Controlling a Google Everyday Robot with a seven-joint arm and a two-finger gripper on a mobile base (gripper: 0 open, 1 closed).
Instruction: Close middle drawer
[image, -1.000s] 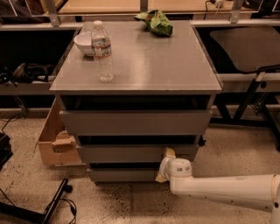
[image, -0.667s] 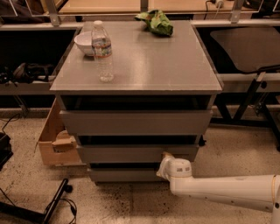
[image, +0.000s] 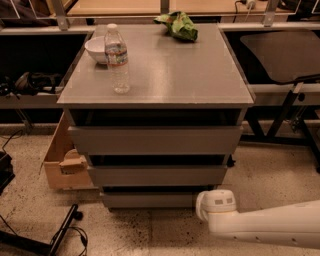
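Middle drawer looks home, or very nearly!
The middle drawer (image: 157, 175), second front down under the bench (image: 175, 70) top, shows no box jutting out. The end effector (image: 215, 204) hangs low by the bench's right foot, touching nothing; spread or pressed together, I cannot tell.

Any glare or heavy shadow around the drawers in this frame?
Camera view: soft sheen on the cabinet top, no hard glare; dark shadow bands above each drawer front, including the middle drawer; gripper low right beside the bottom drawer, evenly lit.
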